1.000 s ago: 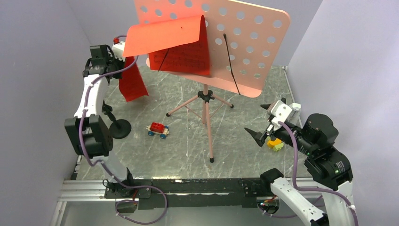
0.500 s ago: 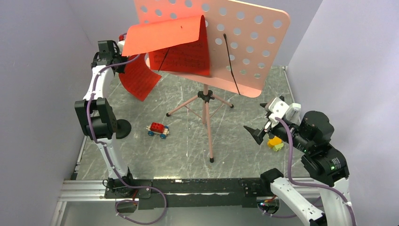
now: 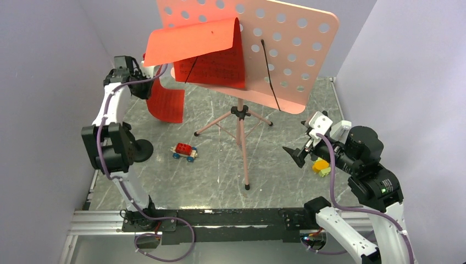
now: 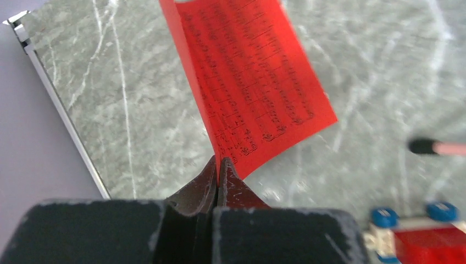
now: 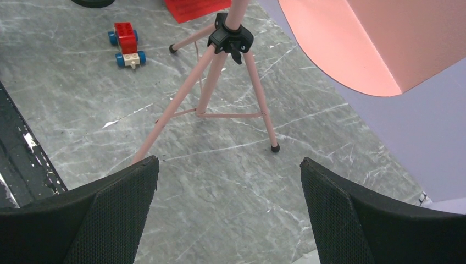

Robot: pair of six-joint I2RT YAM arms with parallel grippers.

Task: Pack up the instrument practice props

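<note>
The salmon-pink music stand has its holed desk (image 3: 291, 44) high at the back and its tripod legs (image 3: 240, 132) mid-table. A red sheet of notes (image 3: 211, 52) lies curled over on the desk. My left gripper (image 3: 144, 69) is shut on a second red sheet (image 3: 167, 102), which hangs down to the table at the back left. In the left wrist view the gripper (image 4: 218, 165) pinches the sheet (image 4: 247, 77) by its edge. My right gripper (image 3: 297, 140) is open and empty to the right of the tripod (image 5: 231, 38). No metronome or clear stick is in view.
A red toy car (image 3: 184, 151) with blue wheels stands left of the tripod. A black round base (image 3: 142, 149) sits by the left arm. A yellow-green toy (image 3: 321, 168) lies under the right wrist. Two thin dark rods (image 3: 270, 74) lie on the desk. Walls close both sides.
My left gripper has swung lower and to the right with the red sheet, whose free end now reaches the table. My right gripper has shifted slightly left.
</note>
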